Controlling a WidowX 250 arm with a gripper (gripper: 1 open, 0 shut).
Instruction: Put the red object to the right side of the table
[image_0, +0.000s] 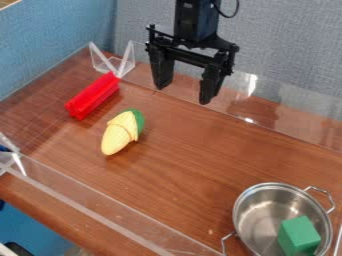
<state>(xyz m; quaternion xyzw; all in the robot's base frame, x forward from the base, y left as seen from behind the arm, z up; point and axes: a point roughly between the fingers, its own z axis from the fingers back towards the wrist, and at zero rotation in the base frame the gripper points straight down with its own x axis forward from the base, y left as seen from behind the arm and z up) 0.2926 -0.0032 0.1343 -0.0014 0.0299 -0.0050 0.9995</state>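
Still unstarted, judging by the layout: red object lying flat on the table toward the far left, close by the clear acrylic wall, untouched. Gripper hanging above the back middle of the tabletop, pointing straight down, jaws spread wide, holding nothing, well apart from the block.

To do the reach well: travel left across the picture, stay high enough to clear the wall, then descend centred over the block. Best to turn the wrist so the fingers close across the narrow width, not along the length.

Long axis running diagonally: one end toward the far right by the wall corner, the other toward the near left. Yellow-green toy just beside it on the near side, so worth keeping the near finger clear.
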